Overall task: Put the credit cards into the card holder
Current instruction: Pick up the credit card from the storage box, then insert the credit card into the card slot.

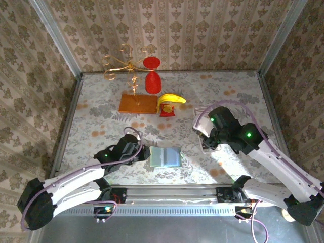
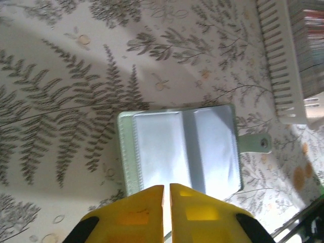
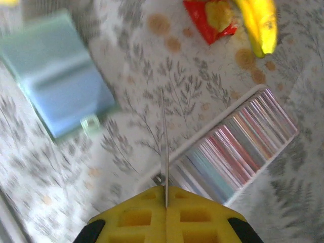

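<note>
**Holder lies open, one card pinched on the right**

In the middle of the overhead view, the card holder (image 1: pixel 165 157) lies opened flat on the table (image 1: pixel 101 121), just in front of the arm bases. The left gripper (image 1: pixel 145 152) sits at its left edge. From the left wrist camera the holder (image 2: pixel 182 149) shows two glossy bluish-grey panels with a fold between them. A pale green stitched border with rounded corners frames them, and a small tab with a snap sticks out on one side. The left gripper (image 2: pixel 167 188) has its yellow fingers closed to a thin slit right over the holder's near edge. I cannot tell whether that edge is caught between them.

To the right, a long white tray (image 2: pixel 286 76) with a slotted wall holds the credit cards (image 3: pixel 238 147). They stand on edge in a tight striped row of pink, red, teal and pale tones. The tray lies well apart from the holder, under the right arm.

The right gripper (image 3: pixel 165 190) is clamped on a single card (image 3: pixel 164 147), which I see edge-on as a thin white line above the tray's rim. This view is blurred.

The table has a pale, leaf-patterned cover. At the back stand a gold wire stand (image 1: pixel 124 63) on a wooden board (image 1: pixel 137 104), a red goblet (image 1: pixel 152 76), and a banana (image 1: pixel 171 99) on a red packet (image 1: pixel 166 110).
</note>
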Controlling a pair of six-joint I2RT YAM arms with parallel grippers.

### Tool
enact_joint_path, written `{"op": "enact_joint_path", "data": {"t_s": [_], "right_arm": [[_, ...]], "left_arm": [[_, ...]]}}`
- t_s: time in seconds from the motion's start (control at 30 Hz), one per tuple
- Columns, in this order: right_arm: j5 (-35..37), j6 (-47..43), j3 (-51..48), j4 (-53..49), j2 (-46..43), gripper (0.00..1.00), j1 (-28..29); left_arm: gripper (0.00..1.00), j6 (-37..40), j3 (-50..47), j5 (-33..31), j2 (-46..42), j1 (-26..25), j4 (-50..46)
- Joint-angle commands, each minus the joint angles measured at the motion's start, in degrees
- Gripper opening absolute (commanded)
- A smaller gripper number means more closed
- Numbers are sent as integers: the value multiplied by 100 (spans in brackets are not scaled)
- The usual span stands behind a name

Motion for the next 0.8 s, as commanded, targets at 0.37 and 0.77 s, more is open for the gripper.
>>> {"op": "enact_joint_path", "data": {"t_s": [0.37,0.77], "right_arm": [[-800,7220,-2341,3671,-187,0,1158],[-909,7180,-2196,4349,1304,0,1331]], "left_arm": [[0,-327,149,443,978,64,636],[0,-295,61,546,1457,-15,925]]}}
